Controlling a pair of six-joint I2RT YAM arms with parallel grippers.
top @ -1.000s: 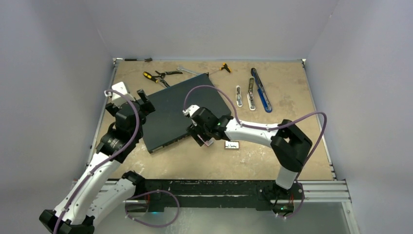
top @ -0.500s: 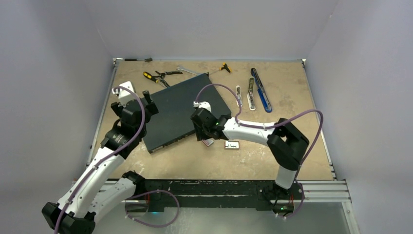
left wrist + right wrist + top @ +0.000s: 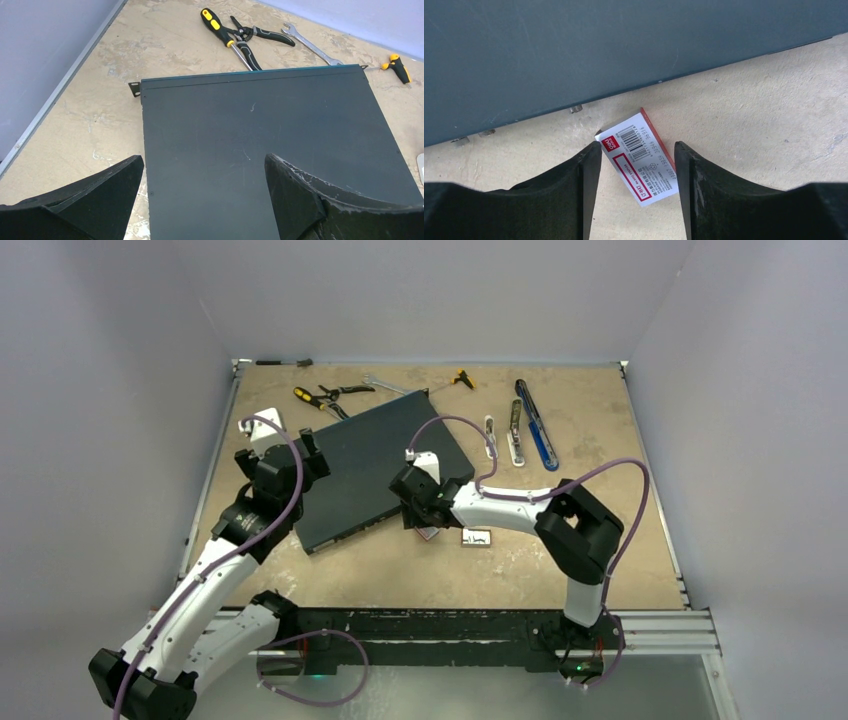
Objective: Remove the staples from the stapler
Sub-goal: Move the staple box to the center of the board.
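Left gripper: the left gripper (image 3: pixel 204 165) hangs over the left part of the dark flat case (image 3: pixel 260 140), jaws spread wide, nothing between them.
Right gripper: the right gripper (image 3: pixel 638 150) is down low at the case's near edge, jaws about half spread.
Between the right fingers: a small red-and-white box (image 3: pixel 644 167) lies flat on the table (image 3: pixel 600 540), barcode up, slanted, one corner nearly at the case's edge. The fingers (image 3: pixel 574 190) stand on either side of it; I cannot tell whether they press it or only straddle it.
Stapler: the blue stapler (image 3: pixel 537 427) lies at the far right of the table, well apart from both grippers, with two smaller staplers just beside it on its left.
Staples: from here I cannot pick out any, neither in the staplers nor loose.
Near the box: a small white slip (image 3: pixel 477 537) with dark marks, just to its right; too small to read.
Far edge: a yellow-handled screwdriver (image 3: pixel 215 22), pliers (image 3: pixel 255 37), a wrench (image 3: pixel 310 47) and a little yellow-handled tool (image 3: pixel 397 65) lie beyond the case.
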